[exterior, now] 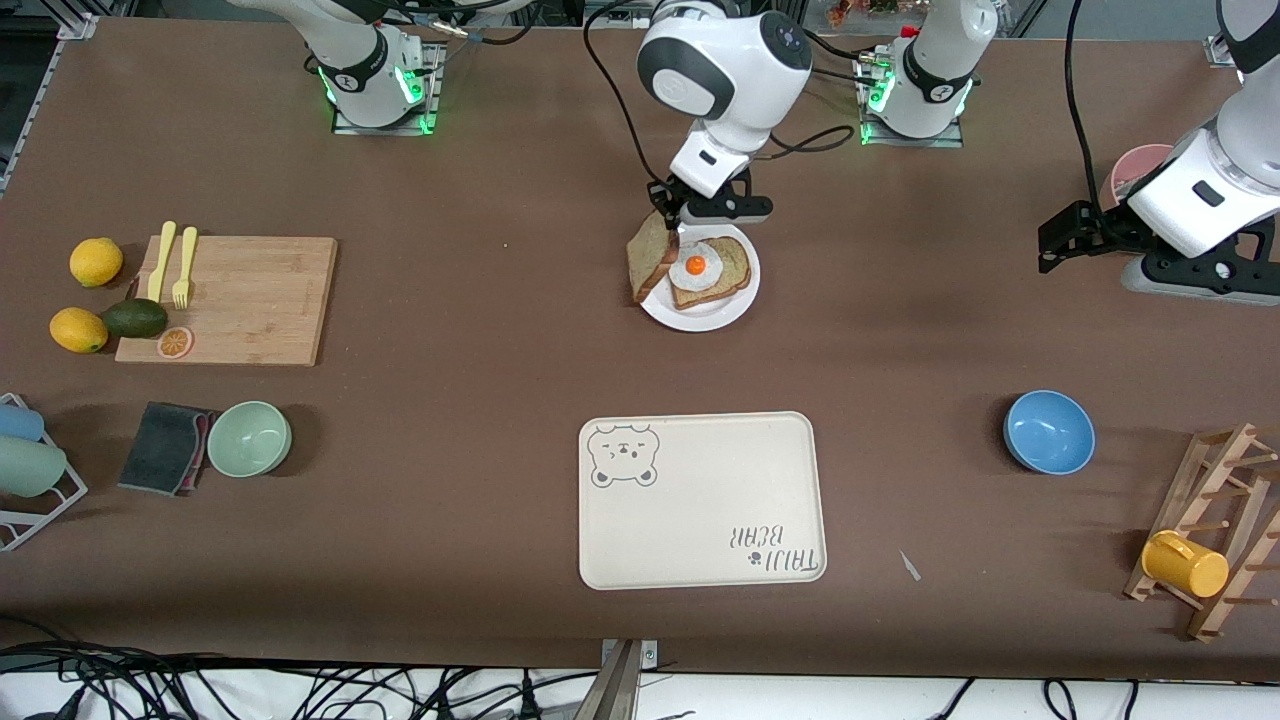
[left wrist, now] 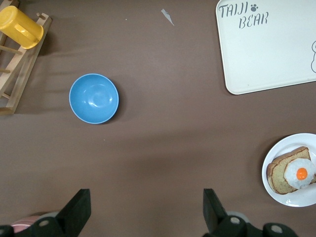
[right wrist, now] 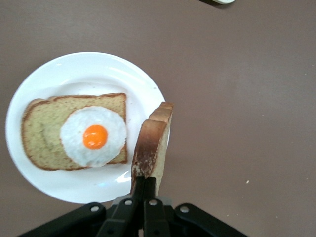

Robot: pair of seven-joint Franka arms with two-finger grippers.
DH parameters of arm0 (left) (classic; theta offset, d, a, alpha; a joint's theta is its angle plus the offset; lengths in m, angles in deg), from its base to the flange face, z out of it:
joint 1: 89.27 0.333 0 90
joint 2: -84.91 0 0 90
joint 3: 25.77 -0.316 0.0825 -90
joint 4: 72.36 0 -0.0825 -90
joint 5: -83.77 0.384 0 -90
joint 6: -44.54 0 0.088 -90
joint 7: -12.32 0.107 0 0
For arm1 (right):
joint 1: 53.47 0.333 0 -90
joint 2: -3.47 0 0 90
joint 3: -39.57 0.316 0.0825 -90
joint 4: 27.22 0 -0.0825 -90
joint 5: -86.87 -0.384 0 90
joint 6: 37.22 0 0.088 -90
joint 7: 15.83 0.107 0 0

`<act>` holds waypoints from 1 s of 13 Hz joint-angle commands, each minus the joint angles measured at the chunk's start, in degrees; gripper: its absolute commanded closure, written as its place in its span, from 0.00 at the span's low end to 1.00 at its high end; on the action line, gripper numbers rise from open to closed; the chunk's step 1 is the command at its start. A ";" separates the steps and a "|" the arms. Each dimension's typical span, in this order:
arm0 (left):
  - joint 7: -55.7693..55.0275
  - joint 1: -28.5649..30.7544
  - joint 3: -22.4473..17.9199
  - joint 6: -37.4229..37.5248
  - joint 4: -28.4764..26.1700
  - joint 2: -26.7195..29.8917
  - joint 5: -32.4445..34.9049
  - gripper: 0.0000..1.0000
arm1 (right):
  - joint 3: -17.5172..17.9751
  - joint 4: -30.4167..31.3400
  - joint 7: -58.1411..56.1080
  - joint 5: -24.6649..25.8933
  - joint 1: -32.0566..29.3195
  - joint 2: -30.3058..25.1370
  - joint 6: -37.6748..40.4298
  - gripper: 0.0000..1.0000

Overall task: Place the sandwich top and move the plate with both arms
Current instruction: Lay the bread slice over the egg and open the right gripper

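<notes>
Right end effector [exterior: 668, 222] pinches sandwich top [exterior: 651, 266]; left [exterior: 1062, 238] wide; tray [exterior: 700, 500] reads "TAIJI BEAR".

Two white jointed arms with rounded housings: grey joint rings, black cables, green-lit bases. Black two-finger right gripper [exterior: 668, 222] and left gripper [exterior: 1060, 240]; small screws, possibly, on the finger mounts.

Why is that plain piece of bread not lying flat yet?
The sandwich top hangs on edge, not flat. The right pincer is shut on its crust, holding it over the plate rim beside the egg bread.
</notes>
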 commanded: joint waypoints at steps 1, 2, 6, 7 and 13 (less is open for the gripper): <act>0.84 0.18 -0.05 1.35 1.83 -0.75 -0.68 0.00 | 0.21 -4.24 0.21 -1.21 0.97 0.41 1.15 1.00; 0.84 0.18 -0.05 1.35 1.83 -0.75 -0.68 0.00 | -0.05 -4.25 0.12 -1.21 0.97 0.41 0.54 1.00; 1.02 0.18 -0.05 1.35 1.83 -0.75 -0.68 0.00 | -0.41 -4.25 0.12 -1.12 0.97 1.55 -1.05 1.00; 1.02 0.18 -0.05 1.35 1.83 -0.75 -0.68 0.00 | -0.41 -4.25 0.12 -1.12 0.97 1.64 -1.49 1.00; 1.28 0.18 -0.14 1.35 1.83 -0.75 -0.68 0.00 | -0.32 -4.16 0.29 -1.21 0.97 3.65 -4.30 1.00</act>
